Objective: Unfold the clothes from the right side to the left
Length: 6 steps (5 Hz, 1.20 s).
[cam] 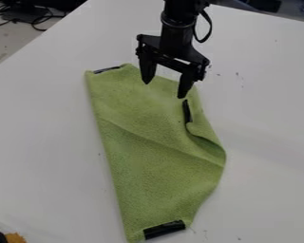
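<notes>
White table; green cloth beneath end effector

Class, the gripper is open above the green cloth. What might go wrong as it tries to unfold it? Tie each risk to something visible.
At the curled right edge, the open gripper might pinch several layers and drag the green cloth instead of unfolding it. The dark strip beside that curl is narrow, so a slightly misplaced grasp might miss it.
</notes>
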### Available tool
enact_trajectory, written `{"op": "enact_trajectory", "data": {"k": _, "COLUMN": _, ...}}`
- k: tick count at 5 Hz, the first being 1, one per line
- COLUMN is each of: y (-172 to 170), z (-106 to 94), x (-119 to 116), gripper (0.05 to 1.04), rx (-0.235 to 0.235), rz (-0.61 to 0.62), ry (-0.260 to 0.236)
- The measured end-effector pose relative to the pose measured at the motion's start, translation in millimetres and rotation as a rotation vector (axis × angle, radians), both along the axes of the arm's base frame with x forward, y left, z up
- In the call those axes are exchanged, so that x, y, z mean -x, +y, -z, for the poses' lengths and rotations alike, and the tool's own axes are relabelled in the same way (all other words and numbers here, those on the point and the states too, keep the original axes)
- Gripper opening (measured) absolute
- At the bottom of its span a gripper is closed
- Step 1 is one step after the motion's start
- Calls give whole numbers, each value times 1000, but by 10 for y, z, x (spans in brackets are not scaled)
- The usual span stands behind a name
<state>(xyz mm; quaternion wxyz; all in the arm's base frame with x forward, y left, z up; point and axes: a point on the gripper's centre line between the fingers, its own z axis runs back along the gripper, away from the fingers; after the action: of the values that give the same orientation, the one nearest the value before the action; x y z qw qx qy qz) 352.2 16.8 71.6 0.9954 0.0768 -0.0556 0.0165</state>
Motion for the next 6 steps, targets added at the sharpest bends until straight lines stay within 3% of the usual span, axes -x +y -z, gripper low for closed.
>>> {"op": "enact_trajectory", "data": {"k": 1, "y": -6, "z": 123, "x": 18, "gripper": 1001, "rx": 4, "rz": -8, "ry": 33}}
{"op": "enact_trajectory", "data": {"k": 2, "y": -128, "z": 294, "x": -89, "gripper": 1001, "rx": 27, "rz": -15, "ry": 21}}
{"op": "enact_trajectory", "data": {"k": 4, "y": -457, "z": 643, "x": -436, "gripper": 1001, "rx": 115, "rz": -13, "ry": -64}}
{"op": "enact_trajectory", "data": {"k": 5, "y": -484, "z": 644, "x": -521, "gripper": 980, "rx": 123, "rz": 22, "ry": -68}}
{"op": "enact_trajectory", "data": {"k": 6, "y": -464, "z": 643, "x": -509, "gripper": 875, "rx": 110, "rz": 22, "ry": -59}}
